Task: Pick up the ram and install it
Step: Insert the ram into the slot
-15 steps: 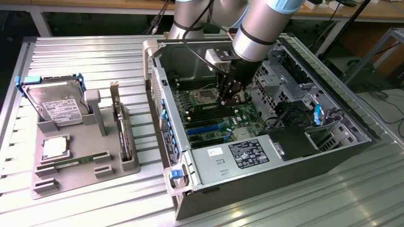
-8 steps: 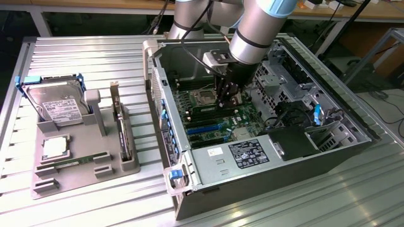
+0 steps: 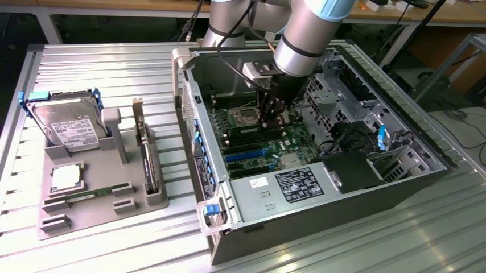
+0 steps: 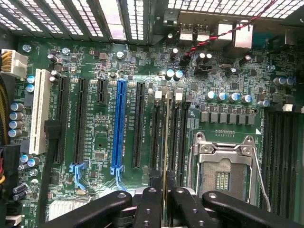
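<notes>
Exterior view first, from its left, with every place reckoned from the CPU socket point(image 3: 247, 116). Well apart from the socket, on that left side, sits a grey tray point(image 3: 99, 219) on the slatted table point(image 3: 379, 244). Its rear compartment holds a silver hard drive point(image 3: 72, 128) tilted in a blue bracket. A square processor chip point(image 3: 67, 176) lies flat in a recess in front of the drive. On the tray's edge nearer the socket, an expansion card point(image 3: 143, 151) stands upright in its slot.

Next comes the open computer case point(image 3: 326, 222), which holds the socket itself on the green motherboard point(image 3: 258, 159). My gripper point(image 3: 274, 122) reaches down into the case and hangs just beside the socket, on the exterior view's right of it.

Wrist view: my fingers point(image 4: 147, 204) are clenched on the ram point(image 4: 165, 142), one on each flat face. It shows edge-on as a thin line. The ram lines up along the dark memory slots point(image 4: 180, 137), just beside the socket, between it and the blue expansion slot point(image 4: 118, 123). Whether its edge already touches a slot I cannot tell.
</notes>
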Available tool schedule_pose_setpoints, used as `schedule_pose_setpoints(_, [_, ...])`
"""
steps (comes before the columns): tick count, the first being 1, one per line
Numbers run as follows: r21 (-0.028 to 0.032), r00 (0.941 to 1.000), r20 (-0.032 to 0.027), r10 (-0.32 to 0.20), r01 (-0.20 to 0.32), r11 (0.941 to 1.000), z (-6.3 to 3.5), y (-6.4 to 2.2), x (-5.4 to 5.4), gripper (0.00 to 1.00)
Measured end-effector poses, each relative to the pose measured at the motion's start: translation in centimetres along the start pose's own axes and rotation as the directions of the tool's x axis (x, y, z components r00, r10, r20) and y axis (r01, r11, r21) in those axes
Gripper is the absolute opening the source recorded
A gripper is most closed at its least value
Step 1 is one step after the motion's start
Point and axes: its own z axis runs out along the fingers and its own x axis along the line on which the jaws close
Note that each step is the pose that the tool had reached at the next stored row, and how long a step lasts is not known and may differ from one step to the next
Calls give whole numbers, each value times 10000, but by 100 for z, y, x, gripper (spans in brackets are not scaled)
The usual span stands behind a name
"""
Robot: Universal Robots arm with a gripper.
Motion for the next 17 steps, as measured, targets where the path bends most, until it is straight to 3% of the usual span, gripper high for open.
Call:
schedule_pose_setpoints(9, [-2, 10000, -37, 6, -6, 10000, 21, -16, 18, 14])
schedule_pose_setpoints(12, [-9, 9999, -117, 13, -13, 10000, 45, -20, 21, 14])
schedule_pose_setpoints(17, [-7, 9999, -117, 27, -27, 10000, 46, -36, 38, 14])
